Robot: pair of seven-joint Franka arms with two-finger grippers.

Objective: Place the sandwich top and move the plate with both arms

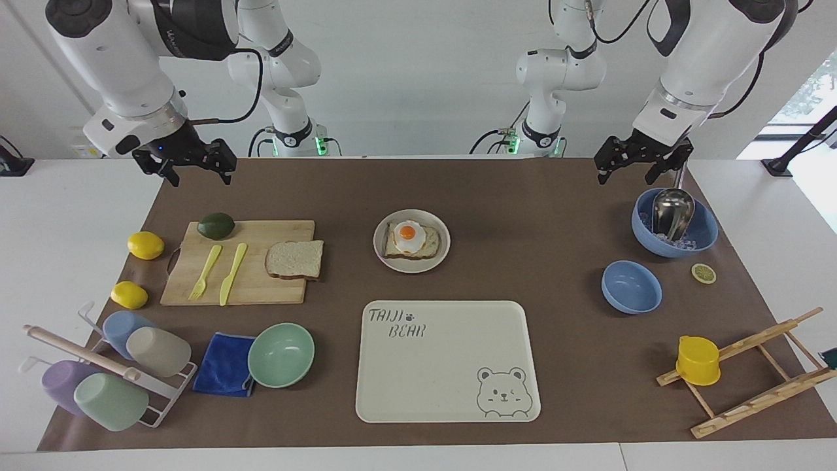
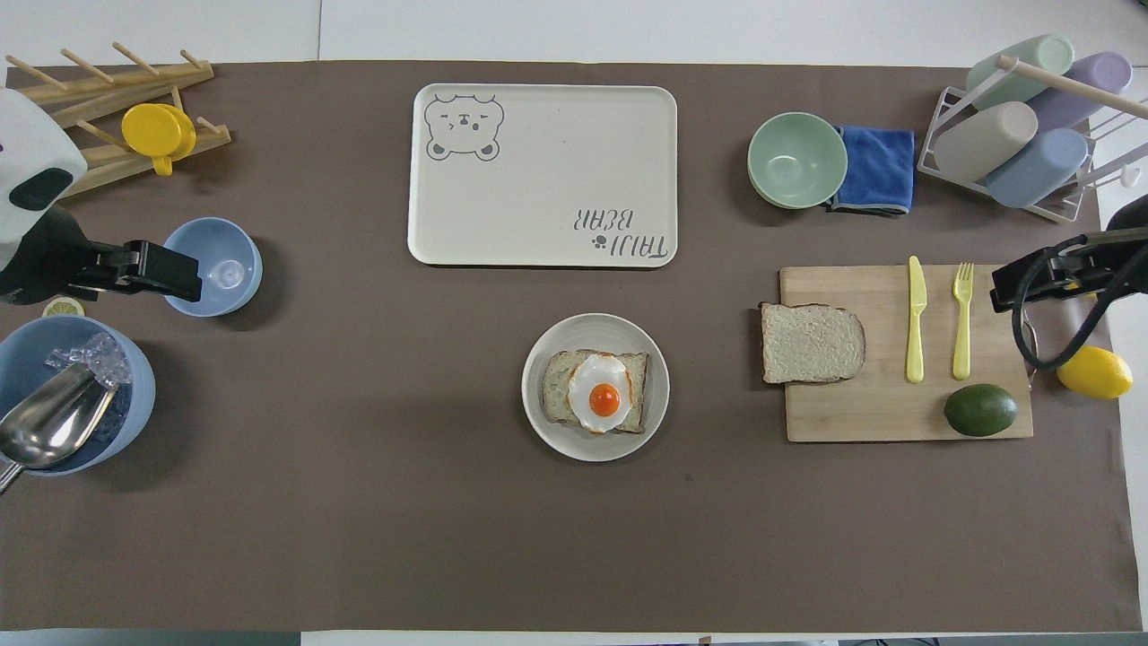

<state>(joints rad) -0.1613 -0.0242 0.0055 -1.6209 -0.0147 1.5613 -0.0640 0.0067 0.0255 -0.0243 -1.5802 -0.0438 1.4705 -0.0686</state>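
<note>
Left gripper [image 1: 633, 163] hangs open and empty at the facing view's upper right, above the worktop [image 1: 523, 216] by the ice bowl [image 1: 675, 222]; right gripper [image 1: 189, 159] hangs open and empty at upper left, touching nothing. Both arms wait. The plate [image 1: 411, 265], mid-frame, looks stiff and probably slick: take its rim from two sides. The sandwich top [image 1: 295, 260], on the board [image 1: 261, 294] at centre left, is light and soft: pinch its edges gently.
</note>
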